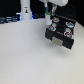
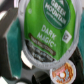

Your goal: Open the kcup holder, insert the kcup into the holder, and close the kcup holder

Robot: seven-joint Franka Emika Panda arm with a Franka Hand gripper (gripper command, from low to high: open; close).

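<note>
Over the white tabletop (image 1: 25,55), at about 2 o'clock in the exterior view, a Franka arm hangs its tool (image 1: 48,19) just above the back corner of the kcup holder (image 1: 61,31), a black boxy unit w/ its drawer apparently pulled out and several pods showing in the slots. A tall white post (image 1: 25,11) stands well apart at 11 o'clock.

Wrist view is nearly filled by the kcup (image 2: 47,31), its bright green foil lid reading "Green Mountain … Dark Magic"; teal fingers (image 2: 12,45) flank it on at least one side, so the tool appears clamped on the pod, though the actual contact is blurred. Beneath it, toward the dark slots of the holder, a pod w/ an orange-and-white lid (image 2: 61,73) is already seated.

Judged step: insertion, w/ the holder seemingly open and the pod carried over it, not yet placed. Next move prob. calls for lining the pod up over a vacant slot, clear of the seated pods, lowering it upright, then releasing before pushing the drawer shut. Which slot is free cannot be told at this res.
</note>
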